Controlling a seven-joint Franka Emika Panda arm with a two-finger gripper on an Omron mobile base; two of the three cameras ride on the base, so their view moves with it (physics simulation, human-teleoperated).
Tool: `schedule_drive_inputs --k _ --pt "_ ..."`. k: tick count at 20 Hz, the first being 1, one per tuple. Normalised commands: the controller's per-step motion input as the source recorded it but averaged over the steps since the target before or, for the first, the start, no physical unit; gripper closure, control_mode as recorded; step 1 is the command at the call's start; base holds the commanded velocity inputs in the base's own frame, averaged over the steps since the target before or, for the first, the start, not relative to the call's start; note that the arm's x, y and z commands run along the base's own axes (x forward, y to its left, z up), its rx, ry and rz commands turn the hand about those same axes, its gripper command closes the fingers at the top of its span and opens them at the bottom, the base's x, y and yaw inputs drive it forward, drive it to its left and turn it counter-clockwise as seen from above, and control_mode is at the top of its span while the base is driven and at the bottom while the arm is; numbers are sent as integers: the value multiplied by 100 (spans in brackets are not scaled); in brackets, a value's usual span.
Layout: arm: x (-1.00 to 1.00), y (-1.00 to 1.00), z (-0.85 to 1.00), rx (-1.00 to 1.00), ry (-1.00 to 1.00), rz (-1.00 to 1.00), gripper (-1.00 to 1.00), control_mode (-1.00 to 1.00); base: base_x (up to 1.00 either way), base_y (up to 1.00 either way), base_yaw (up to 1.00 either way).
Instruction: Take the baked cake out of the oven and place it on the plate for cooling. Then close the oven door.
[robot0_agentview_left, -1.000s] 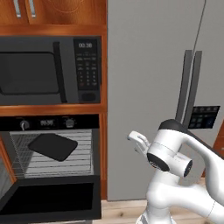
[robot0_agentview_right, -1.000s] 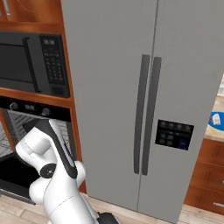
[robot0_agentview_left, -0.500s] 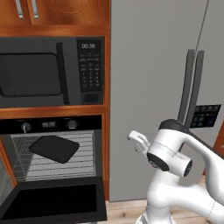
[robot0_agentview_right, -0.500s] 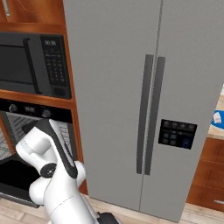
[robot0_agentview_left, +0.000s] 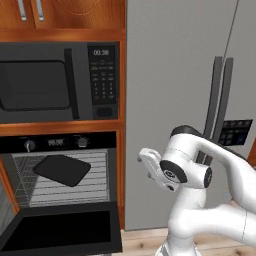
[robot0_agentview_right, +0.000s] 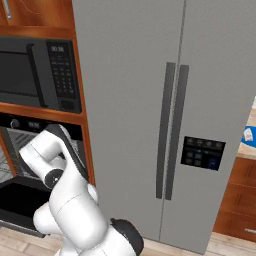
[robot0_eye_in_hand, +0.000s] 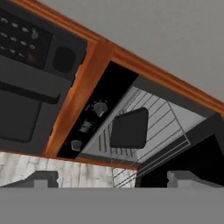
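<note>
With the base barely shifted, the oven (robot0_agentview_left: 65, 175) (door dropped) sits much as before; gripper (robot0_eye_in_hand: 111, 179) spread, empty, cake unseen.

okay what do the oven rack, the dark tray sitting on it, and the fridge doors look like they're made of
Oven rack: thin parallel pale bars, apparently metal wire. Dark tray: flat, matte black with rounded corners, probably coated metal, though it could be silicone. Fridge doors: smooth, even grey with a dull sheen, suggesting brushed steel or painted metal; the rendering leaves that open.

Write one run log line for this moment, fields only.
oven door: open | dark tray: on rack | gripper: open, holding nothing
</note>
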Motion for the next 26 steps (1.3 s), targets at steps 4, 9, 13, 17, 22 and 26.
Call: schedule_drive_inputs --k 4,9,13,17,22,26 --pt "-41 20 9 0 27 0 -100 -100 0 0 0" --pt "-41 36 1 -4 21 0 -100 -100 0 0 0" --pt "-28 47 0 -9 29 0 -100 -100 0 0 0" --pt "-35 50 5 -10 19 -2 -100 -100 0 0 0" --pt "-55 59 3 -17 0 0 -100 -100 0 0 0" --pt "-49 58 0 -20 2 0 -100 -100 0 0 0"
